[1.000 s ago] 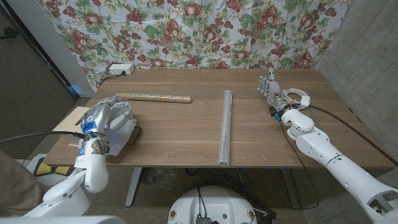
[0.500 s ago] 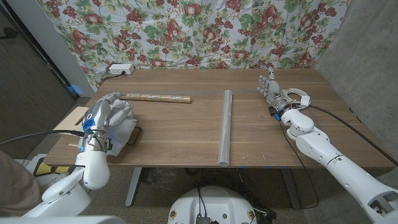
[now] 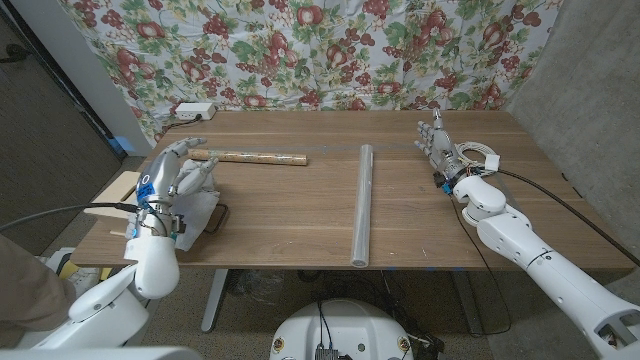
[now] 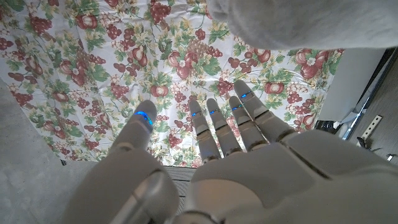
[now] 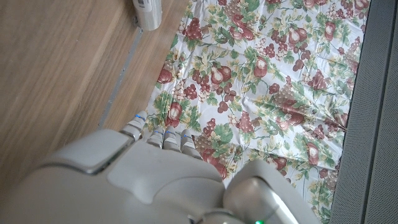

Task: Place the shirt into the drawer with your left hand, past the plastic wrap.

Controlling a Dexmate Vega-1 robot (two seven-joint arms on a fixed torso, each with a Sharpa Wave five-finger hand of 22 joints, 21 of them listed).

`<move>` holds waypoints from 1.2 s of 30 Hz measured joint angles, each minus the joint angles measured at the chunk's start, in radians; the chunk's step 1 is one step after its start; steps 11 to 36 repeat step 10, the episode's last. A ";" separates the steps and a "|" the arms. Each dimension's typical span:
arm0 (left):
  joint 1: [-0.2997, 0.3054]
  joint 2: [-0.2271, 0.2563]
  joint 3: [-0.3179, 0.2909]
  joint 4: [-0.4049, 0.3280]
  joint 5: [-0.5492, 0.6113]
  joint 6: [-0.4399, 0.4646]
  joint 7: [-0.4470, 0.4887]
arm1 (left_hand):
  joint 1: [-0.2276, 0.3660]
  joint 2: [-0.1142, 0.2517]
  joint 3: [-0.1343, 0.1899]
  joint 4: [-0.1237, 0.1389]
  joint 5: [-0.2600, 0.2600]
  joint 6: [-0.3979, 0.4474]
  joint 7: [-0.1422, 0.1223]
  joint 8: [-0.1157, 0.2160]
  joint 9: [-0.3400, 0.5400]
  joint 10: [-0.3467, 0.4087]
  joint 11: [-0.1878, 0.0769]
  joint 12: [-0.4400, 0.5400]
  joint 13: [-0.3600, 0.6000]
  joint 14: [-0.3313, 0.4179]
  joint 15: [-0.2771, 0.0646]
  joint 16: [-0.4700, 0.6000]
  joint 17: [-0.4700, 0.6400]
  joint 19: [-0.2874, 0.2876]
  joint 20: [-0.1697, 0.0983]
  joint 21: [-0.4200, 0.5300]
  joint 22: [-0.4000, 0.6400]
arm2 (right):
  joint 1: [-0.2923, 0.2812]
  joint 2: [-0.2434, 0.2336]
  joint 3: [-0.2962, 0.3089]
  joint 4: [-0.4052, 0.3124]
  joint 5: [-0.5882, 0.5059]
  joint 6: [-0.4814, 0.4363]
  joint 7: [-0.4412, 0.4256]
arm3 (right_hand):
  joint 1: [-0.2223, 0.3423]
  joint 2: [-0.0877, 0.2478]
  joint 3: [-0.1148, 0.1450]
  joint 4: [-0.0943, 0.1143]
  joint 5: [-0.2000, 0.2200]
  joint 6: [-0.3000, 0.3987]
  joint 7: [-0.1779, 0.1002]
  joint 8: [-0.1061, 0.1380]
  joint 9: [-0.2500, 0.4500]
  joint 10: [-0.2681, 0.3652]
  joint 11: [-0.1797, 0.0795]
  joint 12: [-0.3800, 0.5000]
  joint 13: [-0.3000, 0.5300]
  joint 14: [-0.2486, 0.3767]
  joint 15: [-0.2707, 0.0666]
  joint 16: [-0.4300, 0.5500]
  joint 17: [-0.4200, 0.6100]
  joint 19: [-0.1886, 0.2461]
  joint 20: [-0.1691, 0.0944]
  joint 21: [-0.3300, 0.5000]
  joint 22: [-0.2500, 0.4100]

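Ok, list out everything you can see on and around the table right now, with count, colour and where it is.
Shirt: one, pale grey, table's left front, under the left hand.
Plastic wrap roll: one, clear, lying front to back at mid-table.
Paper roll: one, brown, lying crosswise at left rear.
Power strip: one, white, rear left corner.
Cable: one coil, white, beside the right hand.
Cloth backdrop: one, floral, behind the table.
Table: one, wooden.
Left hand: fingers spread, raised above the shirt.
Right hand: open, right rear.

Plastic wrap roll [image 3: 362,205] lies mid-surface [image 3: 290,215]; shirt [image 3: 197,205] well left of it, under the left hand [image 3: 172,180]; right hand [image 3: 438,148] to its right.
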 measured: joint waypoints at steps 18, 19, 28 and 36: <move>0.000 -0.005 0.004 -0.046 0.019 0.009 -0.002 | 0.000 0.000 -0.007 -0.001 0.004 0.000 0.000 0.000 0.000 -0.004 0.004 0.000 -0.005 0.000 0.000 0.000 -0.005 0.000 0.000 -0.004 0.000 | 0.004 0.010 0.004 0.031 0.012 0.028 0.019 | 0.000 0.000 0.000 0.000 0.000 0.000 0.000 0.000 0.000 0.000 0.000 0.000 0.000 0.000 0.000 0.000 0.000 0.000 0.000 0.000 0.000; 0.000 -0.005 0.004 -0.046 0.019 0.009 -0.002 | 0.000 0.000 -0.007 -0.001 0.004 0.000 0.000 0.000 0.000 -0.004 0.004 0.000 -0.005 0.000 0.000 0.000 -0.005 0.000 0.000 -0.004 0.000 | 0.004 0.010 0.004 0.031 0.012 0.028 0.019 | 0.000 0.000 0.000 0.000 0.000 0.000 0.000 0.000 0.000 0.000 0.000 0.000 0.000 0.000 0.000 0.000 0.000 0.000 0.000 0.000 0.000; 0.000 -0.005 0.004 -0.046 0.019 0.009 -0.002 | 0.000 0.000 -0.007 -0.001 0.004 0.000 0.000 0.000 0.000 -0.004 0.004 0.000 -0.005 0.000 0.000 0.000 -0.005 0.000 0.000 -0.004 0.000 | 0.004 0.010 0.004 0.031 0.012 0.028 0.019 | 0.000 0.000 0.000 0.000 0.000 0.000 0.000 0.000 0.000 0.000 0.000 0.000 0.000 0.000 0.000 0.000 0.000 0.000 0.000 0.000 0.000; 0.000 -0.005 0.004 -0.046 0.019 0.009 -0.002 | 0.000 0.000 -0.007 -0.001 0.004 0.000 0.000 0.000 0.000 -0.004 0.004 0.000 -0.005 0.000 0.000 0.000 -0.005 0.000 0.000 -0.004 0.000 | 0.004 0.010 0.004 0.031 0.012 0.028 0.019 | 0.000 0.000 0.000 0.000 0.000 0.000 0.000 0.000 0.000 0.000 0.000 0.000 0.000 0.000 0.000 0.000 0.000 0.000 0.000 0.000 0.000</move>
